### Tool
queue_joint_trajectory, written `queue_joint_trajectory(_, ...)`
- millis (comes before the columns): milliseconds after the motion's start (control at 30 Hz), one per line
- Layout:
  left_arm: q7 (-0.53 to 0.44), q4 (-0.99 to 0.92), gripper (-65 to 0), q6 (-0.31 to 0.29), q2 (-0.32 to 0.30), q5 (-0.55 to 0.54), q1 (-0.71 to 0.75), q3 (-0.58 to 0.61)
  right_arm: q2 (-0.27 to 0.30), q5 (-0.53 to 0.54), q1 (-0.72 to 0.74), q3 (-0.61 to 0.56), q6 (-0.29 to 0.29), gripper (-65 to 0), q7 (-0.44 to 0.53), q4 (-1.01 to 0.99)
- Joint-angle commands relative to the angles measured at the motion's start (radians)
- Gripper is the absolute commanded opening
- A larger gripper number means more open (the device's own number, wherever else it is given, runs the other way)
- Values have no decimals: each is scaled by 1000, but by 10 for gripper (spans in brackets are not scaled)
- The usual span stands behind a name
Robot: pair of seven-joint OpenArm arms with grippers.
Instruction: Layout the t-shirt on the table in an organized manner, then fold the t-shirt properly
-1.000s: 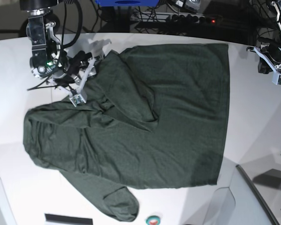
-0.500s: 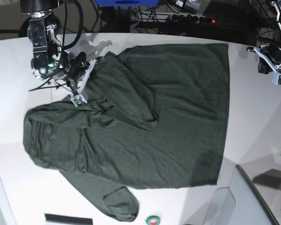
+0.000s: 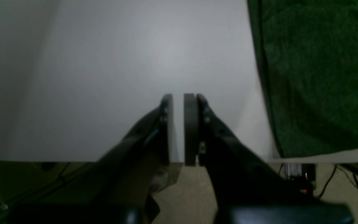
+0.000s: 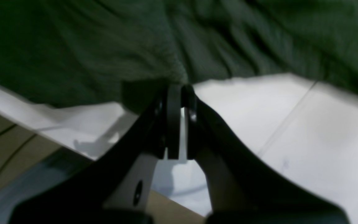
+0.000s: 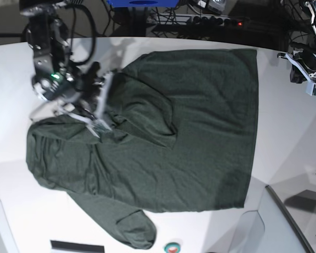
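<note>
we had the right gripper pinched on the t-shirt edge; best drawn outward, low over the table, left gripper nearly closed, empty.

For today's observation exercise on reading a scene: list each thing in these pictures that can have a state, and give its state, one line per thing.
t-shirt: spread on the table, not folded; body mostly flat, upper sleeve area bunched and creased.
right gripper: shut on the t-shirt's edge.
left gripper: nearly shut with a narrow gap, empty, above bare table beside the shirt.
table: carries the shirt.
</note>
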Motion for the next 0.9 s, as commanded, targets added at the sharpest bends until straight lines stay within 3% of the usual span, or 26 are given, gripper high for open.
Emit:
queue_joint_trajectory(0,-17,18,-587,6,-18,-10,3,-8,-7,6,47,-31,0,-635,10,30)
queue_joint_trajectory(167,-17,15,-587,6,-16,-10,34,-8,-72,6,205,-198,0,-635,-12,-3)
queue_joint_trajectory(333,-18,19,-587,6,-15,-10,88,-10,-156,6,381,-270,0,-636,13,-208)
queue_joint_trajectory(533,-18,16,-587,11,-12,-10,137,-10,-185,15,556,-338,-6,-636,208,-481)
queue_joint_trajectory(733,-18,11,-587,11,-4,-10,152,-10,-185,213,719,-344,-7,-636,369,-739)
queue_joint_trajectory(867,-18,19,-587,11,13,-10,146,-10,-194,264,785,-346,-4,-636,495,-843)
